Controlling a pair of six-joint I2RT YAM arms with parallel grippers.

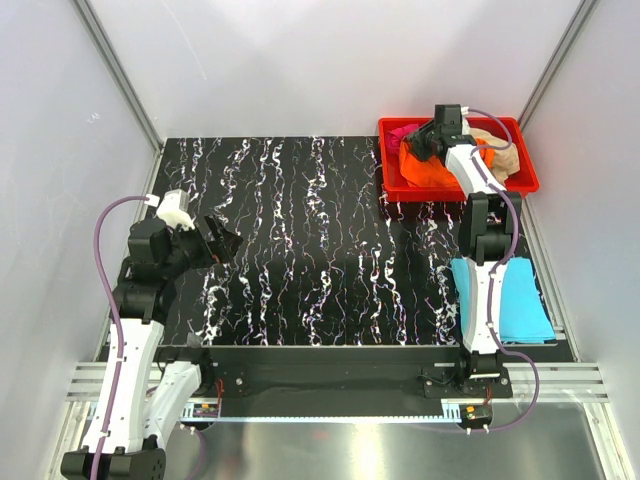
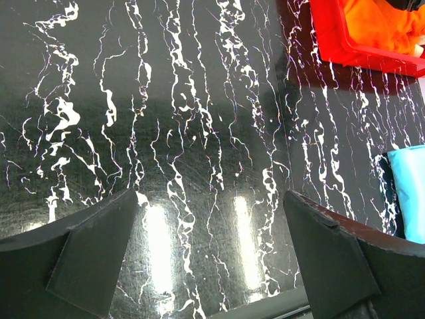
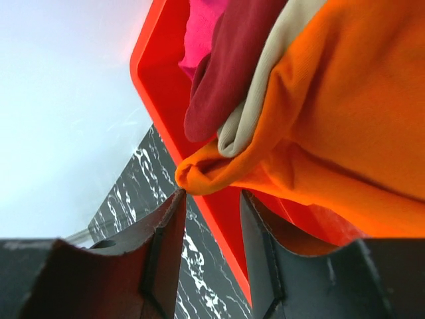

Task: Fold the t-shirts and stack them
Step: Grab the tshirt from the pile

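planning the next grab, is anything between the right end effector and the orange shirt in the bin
Nothing visible does. The right end effector has its jaws apart right at a fold of the orange t-shirt, at the red bin's rim. The beige cloth and dark red cloth lie beyond that fold.

Both arms are the same build.

- Left arm [image 1: 128,330] and right arm [image 1: 482,270]: white moulded link shells with black joint housings between them. The left arm ends in a black base block [image 1: 110,464].
- Left cable [image 1: 100,245]: purple, looping along the outside of the arm from behind the tool down the links.
- Right cable [image 1: 513,215]: same purple, same routing.
- Camera block [image 1: 175,210]: white, boxy, mounted just behind the left gripper [image 2: 211,199].
- Left fingers [image 2: 93,259]: matt black flat plates, wedge-shaped, with angular chamfered tips.
- Right gripper [image 3: 212,194]: its right fingers [image 3: 166,246] are the same dark plates, each with a lengthwise crease.
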